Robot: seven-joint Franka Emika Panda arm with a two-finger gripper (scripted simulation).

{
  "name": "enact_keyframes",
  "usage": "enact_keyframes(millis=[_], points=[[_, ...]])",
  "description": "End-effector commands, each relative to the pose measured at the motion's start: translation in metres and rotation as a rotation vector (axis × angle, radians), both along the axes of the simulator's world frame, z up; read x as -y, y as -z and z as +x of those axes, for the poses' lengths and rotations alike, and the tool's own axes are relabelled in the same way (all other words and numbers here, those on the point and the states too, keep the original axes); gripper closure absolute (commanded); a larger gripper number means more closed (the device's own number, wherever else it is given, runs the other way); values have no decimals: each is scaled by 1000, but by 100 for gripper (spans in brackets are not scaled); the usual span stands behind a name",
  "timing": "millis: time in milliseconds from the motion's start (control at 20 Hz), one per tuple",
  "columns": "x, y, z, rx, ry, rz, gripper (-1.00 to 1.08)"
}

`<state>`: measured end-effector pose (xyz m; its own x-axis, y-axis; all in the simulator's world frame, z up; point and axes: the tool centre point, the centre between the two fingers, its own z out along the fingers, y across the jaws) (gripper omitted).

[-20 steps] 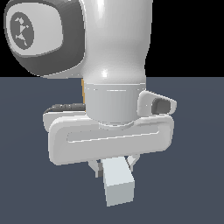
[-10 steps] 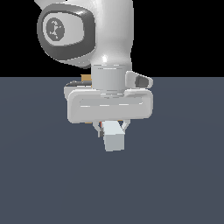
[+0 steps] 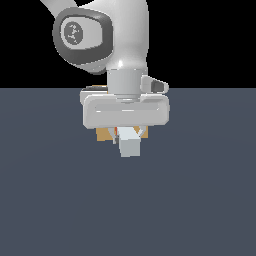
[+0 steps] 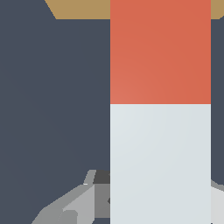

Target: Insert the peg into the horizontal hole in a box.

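My gripper (image 3: 128, 141) is shut on the peg (image 3: 130, 142). In the exterior view the peg's white end points toward the camera and a sliver of its red-orange end shows behind the fingers. The tan box (image 3: 104, 134) sits behind the hand, mostly hidden by it. In the wrist view the peg (image 4: 160, 131) runs the full height of the picture, white near the fingers (image 4: 74, 205) and red-orange farther out. Its red-orange end reaches to the tan box (image 4: 78, 8). The hole is hidden behind the peg and the hand.
The dark grey-blue floor (image 3: 200, 200) spreads all around. The arm's white links and grey joint cap (image 3: 82, 32) rise above the hand.
The arm and peg have moved away from the camera toward the box. The tan box now shows behind the hand.
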<state>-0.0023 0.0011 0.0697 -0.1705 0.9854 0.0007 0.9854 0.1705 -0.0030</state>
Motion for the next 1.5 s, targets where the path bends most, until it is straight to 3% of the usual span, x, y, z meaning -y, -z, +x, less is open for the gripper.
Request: enact_keyframes(millis=[0, 750, 1450], points=[[0, -2, 1, 3, 2, 0, 108], [-8, -2, 2, 2, 1, 0, 108], [-97, -4, -13, 5, 1, 0, 108]])
